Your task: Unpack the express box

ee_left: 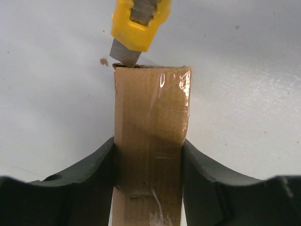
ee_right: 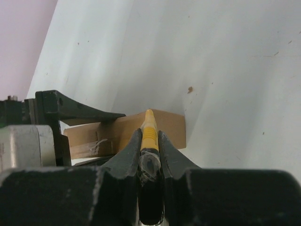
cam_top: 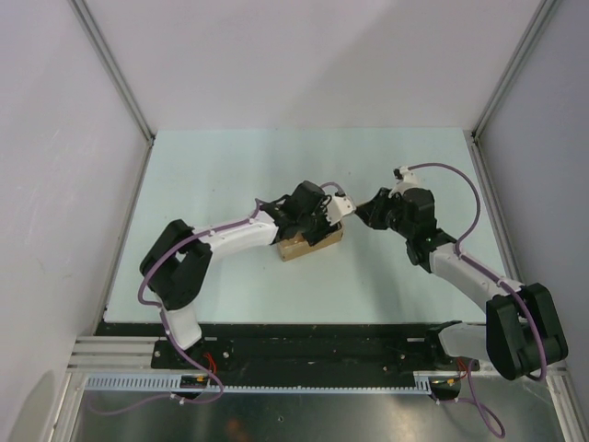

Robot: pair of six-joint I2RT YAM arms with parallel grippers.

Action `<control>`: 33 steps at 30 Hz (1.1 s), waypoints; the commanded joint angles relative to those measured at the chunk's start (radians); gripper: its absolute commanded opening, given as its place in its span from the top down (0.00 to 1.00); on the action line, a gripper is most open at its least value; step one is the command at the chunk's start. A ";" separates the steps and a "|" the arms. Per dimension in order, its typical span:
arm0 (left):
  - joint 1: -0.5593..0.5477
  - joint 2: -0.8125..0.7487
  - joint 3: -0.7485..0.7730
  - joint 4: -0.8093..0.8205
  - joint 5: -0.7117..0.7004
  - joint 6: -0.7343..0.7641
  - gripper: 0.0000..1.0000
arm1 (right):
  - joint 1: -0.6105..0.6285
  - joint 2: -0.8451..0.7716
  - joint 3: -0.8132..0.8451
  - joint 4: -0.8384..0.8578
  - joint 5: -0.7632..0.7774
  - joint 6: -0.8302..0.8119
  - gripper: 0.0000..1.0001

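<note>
The pale table [cam_top: 230, 175] carries the box [ee_left: 150, 117] near its middle, where the two arms meet. The box lies flat, with its long axis running away from the left gripper [ee_left: 148, 181] toward the right one. Its near half is pinched across the width by the left gripper, one dark finger pressed against each long side. As far as can be judged, the box is pinned to the table rather than lifted. The right gripper [ee_right: 149, 136] is pressed together on the knife [ee_right: 149, 127], whose black-and-yellow handle is clamped between the fingers and pointed at the box's far end. In the left wrist view the blade [ee_left: 124, 55] is shown extended from the yellow nose and set at the far left corner of the box. Whether it has entered the cardboard cannot be told. Clear tape [ee_left: 184, 84] is seen glossy along the right side of the top, up to the far edge. That far end lies nearer the right arm, so the coming cut is judged to turn on the blade being drawn across this end edge while the box is held against sliding. A small brown crumb [ee_left: 103, 61] lies on the table just beside the blade
</note>
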 commanded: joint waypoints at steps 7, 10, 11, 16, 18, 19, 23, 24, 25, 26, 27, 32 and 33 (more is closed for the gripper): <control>0.080 0.051 0.002 -0.144 0.011 0.028 0.67 | 0.048 -0.044 0.008 -0.174 0.001 -0.069 1.00; 0.101 0.047 0.002 -0.152 0.000 0.028 0.67 | 0.050 -0.060 0.008 -0.198 -0.001 -0.075 1.00; 0.112 0.045 0.003 -0.154 -0.006 0.028 0.68 | 0.048 -0.061 0.010 -0.210 -0.010 -0.081 1.00; 0.131 0.040 0.005 -0.154 -0.012 0.024 0.70 | 0.038 -0.063 0.010 -0.246 -0.050 -0.093 1.00; 0.132 0.042 0.006 -0.152 -0.024 0.028 0.70 | 0.038 -0.068 0.010 -0.253 -0.064 -0.090 1.00; 0.131 0.040 0.008 -0.154 -0.026 0.024 0.71 | 0.036 -0.069 0.010 -0.253 -0.070 -0.090 1.00; 0.132 0.042 0.012 -0.152 -0.047 0.024 0.72 | 0.036 -0.081 0.008 -0.318 -0.093 -0.074 1.00; 0.131 0.040 0.011 -0.152 -0.050 0.024 0.72 | 0.036 -0.084 0.010 -0.325 -0.096 -0.072 1.00; 0.131 0.039 0.011 -0.152 -0.064 0.024 0.73 | 0.036 -0.086 0.010 -0.332 -0.099 -0.067 1.00; 0.132 0.040 0.012 -0.150 -0.072 0.026 0.74 | 0.029 -0.089 0.008 -0.342 -0.111 -0.060 1.00; 0.131 0.040 0.012 -0.149 -0.078 0.024 0.74 | 0.024 -0.092 0.008 -0.350 -0.120 -0.052 1.00; 0.128 0.027 0.003 -0.124 -0.127 0.032 0.75 | -0.007 -0.077 0.019 -0.388 -0.217 -0.046 1.00; 0.126 0.025 0.002 -0.121 -0.129 0.032 0.75 | -0.017 -0.072 0.025 -0.396 -0.228 -0.050 1.00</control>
